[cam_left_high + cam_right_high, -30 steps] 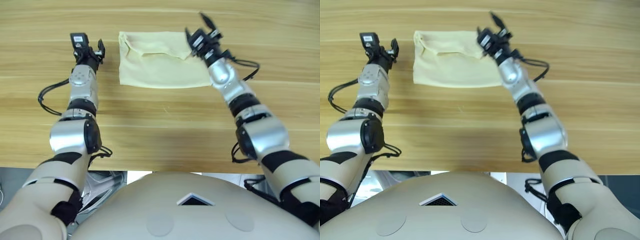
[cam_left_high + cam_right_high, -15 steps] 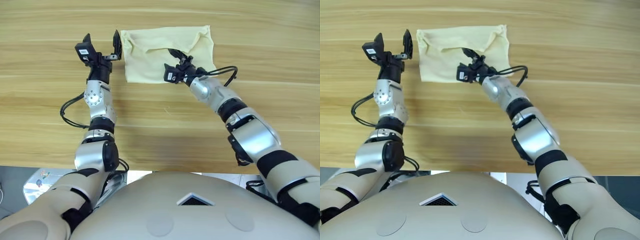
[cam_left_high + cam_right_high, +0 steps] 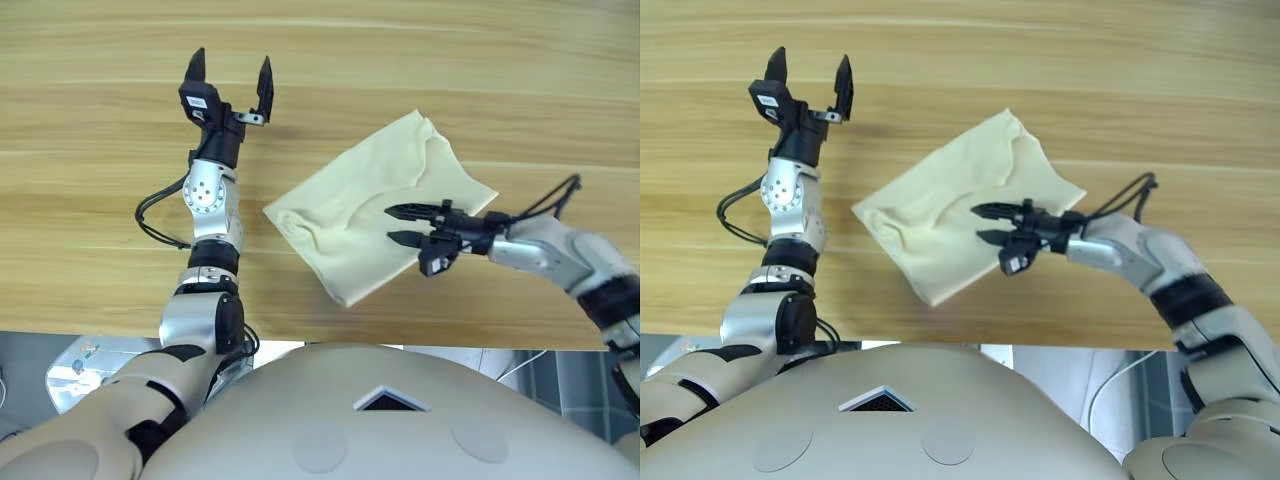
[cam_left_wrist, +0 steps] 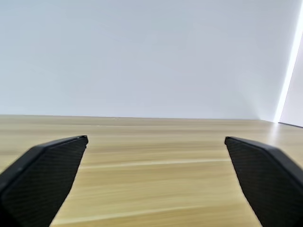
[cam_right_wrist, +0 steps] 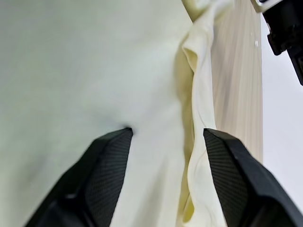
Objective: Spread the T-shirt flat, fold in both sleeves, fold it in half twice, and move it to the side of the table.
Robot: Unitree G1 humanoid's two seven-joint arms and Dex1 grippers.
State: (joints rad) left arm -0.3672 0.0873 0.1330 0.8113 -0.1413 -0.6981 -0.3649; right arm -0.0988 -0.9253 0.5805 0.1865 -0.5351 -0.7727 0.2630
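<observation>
Left eye view, and the T-shirt lay folded into a pale yellow rectangle on the wooden table, turned cornerwise! Its long axis ran from the robot's near left out to the far right, and one corner pointed at the table's front edge, close to it. Over the shirt's right-hand part hovered the right gripper, its fingers parted by a narrow gap and aimed left across the cloth. Whether they touched the fabric could not be told from up there. Its forearm ran off the picture's right side, with a black cable looping above it. Way over on the left, the left gripper stood raised, released and spread wide, well apart from the shirt.

Right eye view: same layout, and the shirt's top layer showed wrinkles and a loose fold near its far corner. The layers beneath were hidden.

Left wrist view: the left gripper's fingers gaped wide over the wood, with a plain white wall behind.

Right wrist view, right down on the cloth: the right gripper's two fingers were apart, with shirt fabric between and beneath them. A raised fold ridge ran beside one finger. A strip of table showed past the ridge, and a black part was cut off at the edge, too little of it to name.
</observation>
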